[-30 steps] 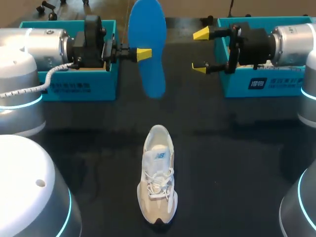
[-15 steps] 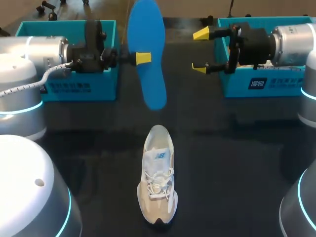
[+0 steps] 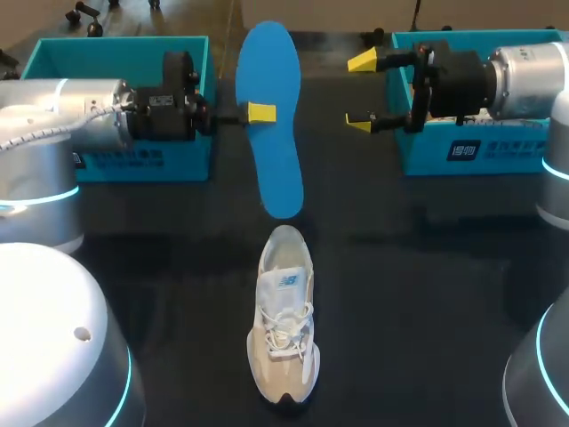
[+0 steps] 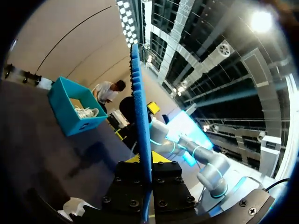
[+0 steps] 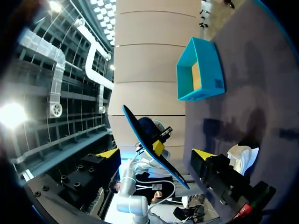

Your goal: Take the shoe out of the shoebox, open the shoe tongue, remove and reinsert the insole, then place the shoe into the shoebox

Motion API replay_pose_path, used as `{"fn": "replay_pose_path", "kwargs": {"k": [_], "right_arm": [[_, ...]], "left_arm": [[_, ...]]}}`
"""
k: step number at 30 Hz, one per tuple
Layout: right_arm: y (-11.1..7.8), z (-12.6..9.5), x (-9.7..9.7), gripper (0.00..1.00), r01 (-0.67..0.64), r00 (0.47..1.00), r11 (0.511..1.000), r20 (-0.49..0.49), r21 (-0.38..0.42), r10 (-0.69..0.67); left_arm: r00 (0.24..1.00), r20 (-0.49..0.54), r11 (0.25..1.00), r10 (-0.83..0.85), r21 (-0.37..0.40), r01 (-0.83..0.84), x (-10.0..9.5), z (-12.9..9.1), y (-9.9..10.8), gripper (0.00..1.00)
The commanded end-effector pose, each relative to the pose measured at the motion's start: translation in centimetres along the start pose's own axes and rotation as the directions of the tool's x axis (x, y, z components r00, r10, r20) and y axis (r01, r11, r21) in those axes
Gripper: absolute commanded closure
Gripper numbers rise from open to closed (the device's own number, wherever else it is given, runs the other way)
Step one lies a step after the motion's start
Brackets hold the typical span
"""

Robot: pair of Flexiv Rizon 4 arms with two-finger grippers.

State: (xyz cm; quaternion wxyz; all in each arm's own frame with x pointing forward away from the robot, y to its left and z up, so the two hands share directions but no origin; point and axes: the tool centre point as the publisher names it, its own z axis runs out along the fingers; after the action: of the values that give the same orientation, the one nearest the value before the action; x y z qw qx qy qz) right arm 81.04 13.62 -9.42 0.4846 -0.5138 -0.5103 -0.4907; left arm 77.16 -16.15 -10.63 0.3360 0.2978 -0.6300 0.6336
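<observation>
A long blue insole [image 3: 277, 169] hangs above the black table, toe end up, held edge-on by my left gripper [image 3: 260, 112], which is shut on its middle. In the left wrist view the insole [image 4: 140, 107] rises thin and upright from between my fingers [image 4: 148, 161]. Below its lower end a white and beige shoe [image 3: 284, 325] lies on the table, laces up. My right gripper [image 3: 360, 92] stands open to the right of the insole, apart from it. In the right wrist view the insole [image 5: 154, 149] is tilted ahead of my open gripper [image 5: 156, 161], with the shoe [image 5: 240, 158] beyond.
A teal shoebox [image 3: 142, 160] stands at the back left under my left arm. A second teal box [image 3: 471, 151] stands at the back right under my right arm. The dark table [image 3: 400, 294] surrounds the shoe.
My left arm has turned and brought the insole lower and slightly right, its lower end nearer the shoe. The right arm and the shoe have not moved.
</observation>
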Motion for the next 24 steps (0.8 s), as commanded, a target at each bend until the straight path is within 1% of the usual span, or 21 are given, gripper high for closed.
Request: {"fn": "replay_pose_path", "kwargs": {"k": [1, 4, 10, 13, 15, 19, 24], "right_arm": [[0.0, 0.1, 0.0, 0.00, 0.000, 1.000, 1.000, 0.002, 0.000, 0.000], [0.0, 0.1, 0.0, 0.00, 0.000, 1.000, 1.000, 0.002, 0.000, 0.000], [0.0, 0.1, 0.0, 0.00, 0.000, 1.000, 1.000, 0.002, 0.000, 0.000], [0.0, 0.1, 0.0, 0.00, 0.000, 1.000, 1.000, 0.002, 0.000, 0.000], [0.0, 0.1, 0.0, 0.00, 0.000, 1.000, 1.000, 0.002, 0.000, 0.000], [0.0, 0.1, 0.0, 0.00, 0.000, 1.000, 1.000, 0.002, 0.000, 0.000], [0.0, 0.1, 0.0, 0.00, 0.000, 1.000, 1.000, 0.002, 0.000, 0.000]], "left_arm": [[1.000, -0.005, 1.000, -0.001, -0.012, 0.001, -0.2, -0.1, -0.3, 1.00], [0.999, 0.002, 0.999, -0.038, -0.008, 0.038, -0.6, 0.0, -0.1, 1.00], [0.976, -0.002, 0.975, -0.218, 0.027, 0.218, -1.4, 0.0, 0.3, 1.00], [0.962, -0.004, 0.962, -0.271, 0.035, 0.271, -1.6, 0.0, 0.4, 1.00], [0.951, -0.005, 0.950, -0.310, 0.027, 0.310, -1.7, 0.1, 0.5, 1.00], [0.943, 0.000, 0.943, -0.332, 0.017, 0.332, -1.8, 0.2, 0.8, 1.00], [0.899, -0.033, 0.899, -0.438, 0.004, 0.438, -2.2, 0.2, 0.8, 1.00]]}}
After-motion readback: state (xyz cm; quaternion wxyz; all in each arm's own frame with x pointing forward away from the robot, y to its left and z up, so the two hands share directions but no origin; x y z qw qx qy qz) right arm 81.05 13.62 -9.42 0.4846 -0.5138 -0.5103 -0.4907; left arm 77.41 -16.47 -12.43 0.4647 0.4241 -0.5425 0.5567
